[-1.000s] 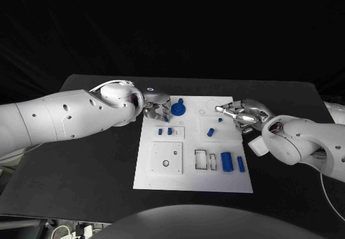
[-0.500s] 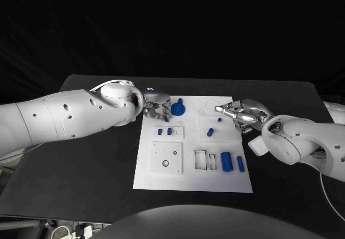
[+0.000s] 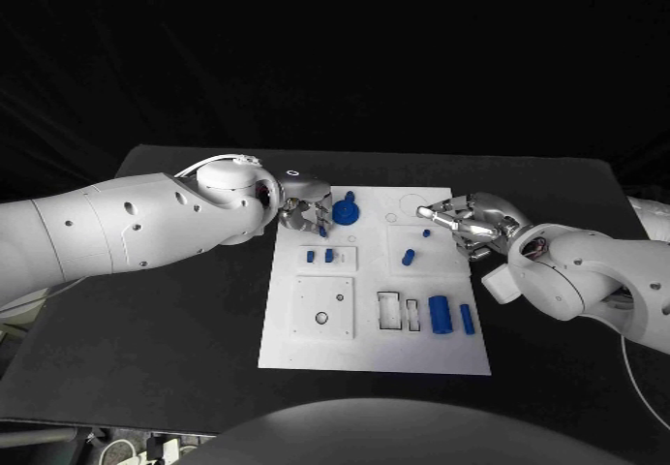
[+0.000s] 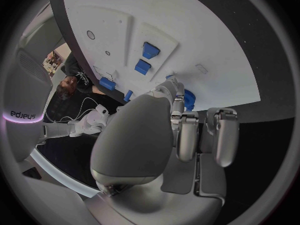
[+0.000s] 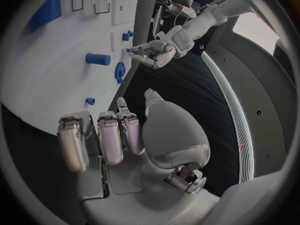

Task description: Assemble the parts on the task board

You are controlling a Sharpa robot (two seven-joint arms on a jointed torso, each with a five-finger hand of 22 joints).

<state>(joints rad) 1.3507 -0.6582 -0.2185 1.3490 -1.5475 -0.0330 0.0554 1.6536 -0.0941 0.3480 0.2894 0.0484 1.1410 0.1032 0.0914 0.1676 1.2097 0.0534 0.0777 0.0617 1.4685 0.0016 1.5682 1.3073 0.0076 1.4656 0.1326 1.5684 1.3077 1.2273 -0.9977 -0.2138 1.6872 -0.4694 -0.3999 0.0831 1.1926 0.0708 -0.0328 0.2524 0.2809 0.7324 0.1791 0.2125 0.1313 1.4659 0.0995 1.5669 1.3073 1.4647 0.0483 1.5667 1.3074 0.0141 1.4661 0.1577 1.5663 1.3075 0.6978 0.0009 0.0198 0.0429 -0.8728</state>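
Left hand (image 3: pixel 306 214) seemingly pinches one blue part (image 3: pixel 322 230); right hand (image 3: pixel 462 222) empty, fingers apart.

Left robot hand (image 3: pixel 306 215): holds still over the board (image 3: pixel 315 349), fingers now over its near-left corner area beside the blue gear (image 3: pixel 345 210).
Gear: tilts very slightly, barely shifted.
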